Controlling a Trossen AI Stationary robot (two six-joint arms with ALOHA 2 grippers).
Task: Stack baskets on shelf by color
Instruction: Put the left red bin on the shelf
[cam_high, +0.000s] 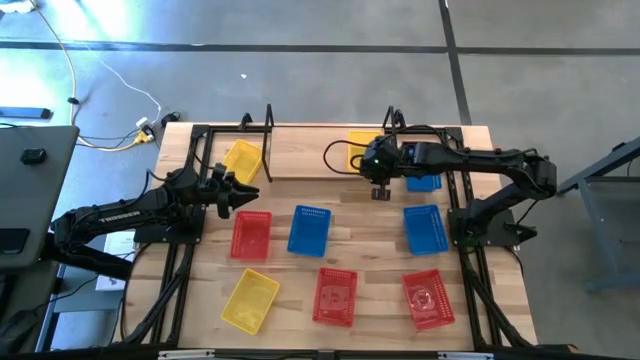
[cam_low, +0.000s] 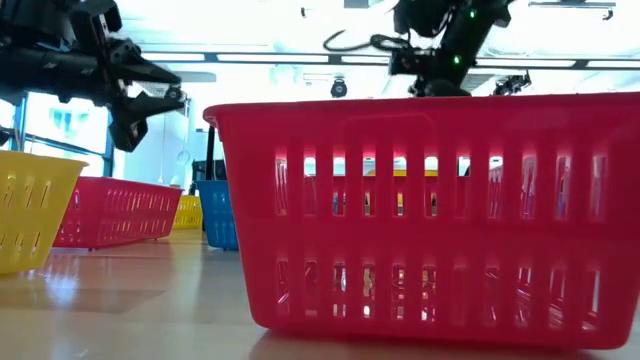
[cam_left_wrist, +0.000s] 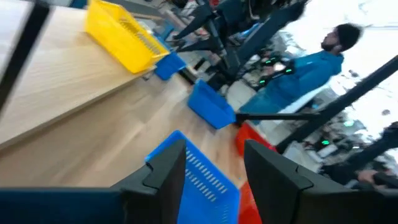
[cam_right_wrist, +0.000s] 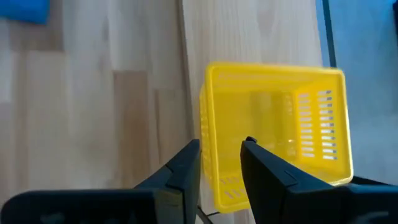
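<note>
the shelf (cam_high: 300, 150) is a light wooden board at the far side of the table (cam_high: 370, 250), with black wire posts at its ends. there are two yellow baskets: one yellow basket (cam_high: 243, 160) on the table, left of the shelf, and another yellow basket (cam_right_wrist: 277, 134) on the shelf near the right end, partly hidden under the right arm in the high view.

the left gripper (cam_high: 240, 195) hangs in the air just in front of the shelf, by the left yellow basket. its fingers (cam_left_wrist: 165, 171) are spread apart and hold nothing. right under and beside it on the table lie a red basket (cam_high: 250, 235) and a blue basket (cam_high: 309, 229).

the right gripper (cam_high: 380, 175) is at the right part of the shelf, over the near wall of the yellow basket there. its fingers (cam_right_wrist: 186, 165) are a little apart, and the basket's wall shows between them. i cannot tell if they pinch it.

more baskets lie on the table: a blue one (cam_high: 425, 228) on the right, one more blue one (cam_high: 424, 181) behind it under the right arm, a yellow one (cam_high: 250, 299) near the front left, and two red ones (cam_high: 335, 296) (cam_high: 428, 299) at the front. a black cable (cam_high: 340, 150) loops over the shelf. a person in a blue top (cam_left_wrist: 305, 68) stands beyond the table.
</note>
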